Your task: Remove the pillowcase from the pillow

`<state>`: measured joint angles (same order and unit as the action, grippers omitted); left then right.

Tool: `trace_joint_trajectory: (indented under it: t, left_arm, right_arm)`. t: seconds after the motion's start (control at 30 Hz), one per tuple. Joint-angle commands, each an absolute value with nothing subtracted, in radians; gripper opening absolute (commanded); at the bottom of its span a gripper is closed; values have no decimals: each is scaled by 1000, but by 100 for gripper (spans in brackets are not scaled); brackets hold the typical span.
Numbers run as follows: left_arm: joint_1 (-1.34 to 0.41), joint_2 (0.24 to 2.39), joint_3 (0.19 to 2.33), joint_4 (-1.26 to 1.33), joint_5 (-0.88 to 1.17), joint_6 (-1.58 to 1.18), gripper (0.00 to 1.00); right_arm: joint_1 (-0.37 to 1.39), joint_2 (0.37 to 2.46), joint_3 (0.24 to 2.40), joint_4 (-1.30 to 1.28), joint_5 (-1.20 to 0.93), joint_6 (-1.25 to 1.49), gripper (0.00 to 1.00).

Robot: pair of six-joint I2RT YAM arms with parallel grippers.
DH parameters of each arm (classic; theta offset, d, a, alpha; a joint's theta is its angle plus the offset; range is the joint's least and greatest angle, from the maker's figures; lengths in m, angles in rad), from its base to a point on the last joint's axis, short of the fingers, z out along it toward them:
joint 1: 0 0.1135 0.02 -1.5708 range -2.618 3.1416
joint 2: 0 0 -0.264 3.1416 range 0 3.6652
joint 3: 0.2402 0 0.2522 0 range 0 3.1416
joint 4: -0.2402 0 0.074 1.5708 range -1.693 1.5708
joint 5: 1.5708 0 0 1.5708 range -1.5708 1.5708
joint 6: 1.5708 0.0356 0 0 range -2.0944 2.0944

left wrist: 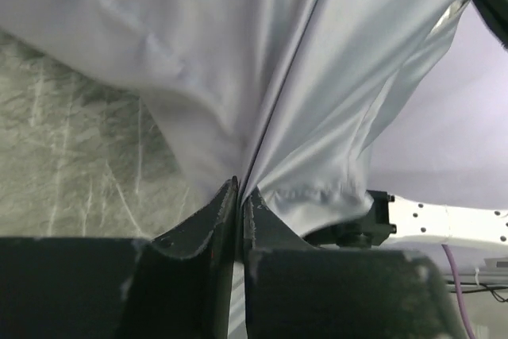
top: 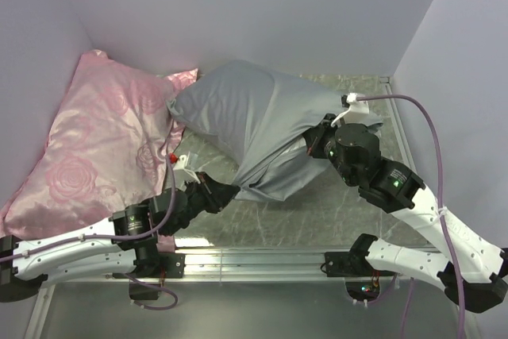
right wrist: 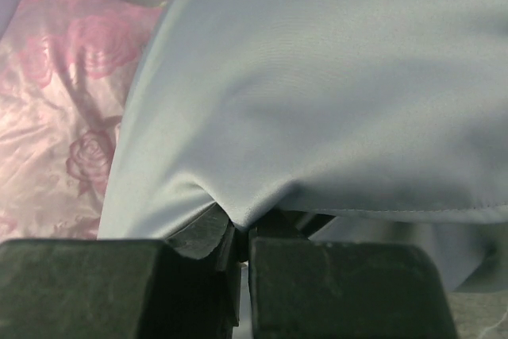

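Note:
The grey-blue pillowcase (top: 254, 121) bulges over the middle of the table, lifted at its near edge. The white pillow inside it is mostly hidden. My left gripper (top: 226, 190) is shut on the pillowcase's lower front edge; the left wrist view shows the cloth (left wrist: 262, 77) pinched between its fingertips (left wrist: 240, 188). My right gripper (top: 316, 139) is shut on the pillowcase's right edge; the right wrist view shows a fold of the cloth (right wrist: 317, 93) caught between its fingertips (right wrist: 242, 224).
A pink rose-patterned satin pillow (top: 95, 140) lies at the left against the wall, also in the right wrist view (right wrist: 63, 93). White walls close the back and both sides. The marbled tabletop (top: 278, 224) shows between the arms.

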<state>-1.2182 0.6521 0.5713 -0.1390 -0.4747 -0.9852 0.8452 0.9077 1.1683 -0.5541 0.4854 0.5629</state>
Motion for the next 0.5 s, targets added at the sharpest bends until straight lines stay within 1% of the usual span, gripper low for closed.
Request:
trace_joint_trajectory:
  t: [0.0, 0.03, 0.07, 0.2, 0.23, 0.27, 0.33, 0.47]
  left_arm:
    - [-1226, 629, 532, -314, -478, -952, 12]
    - [-1226, 653, 541, -342, -504, -991, 8]
    - [-1224, 669, 561, -386, -567, -1005, 6]
    - [-1194, 784, 609, -370, -672, -1029, 1]
    - [-1169, 839, 612, -341, -664, -996, 1]
    - [-1108, 863, 604, -263, -616, -973, 1]
    - [-1016, 926, 595, -207, -554, -928, 1]
    - [-988, 994, 551, -95, -471, -888, 1]
  right_arm:
    - [796, 891, 1281, -364, 686, 529, 0]
    - [795, 894, 1282, -362, 648, 535, 0]
    - [796, 894, 1285, -364, 618, 540, 0]
    - [796, 858, 1290, -385, 517, 583, 0]
    - [796, 841, 1281, -384, 494, 598, 0]
    - [796, 812, 1273, -380, 482, 603, 0]
    - [796, 789, 1273, -397, 497, 595, 0]
    - [796, 779, 1313, -443, 525, 572, 0]
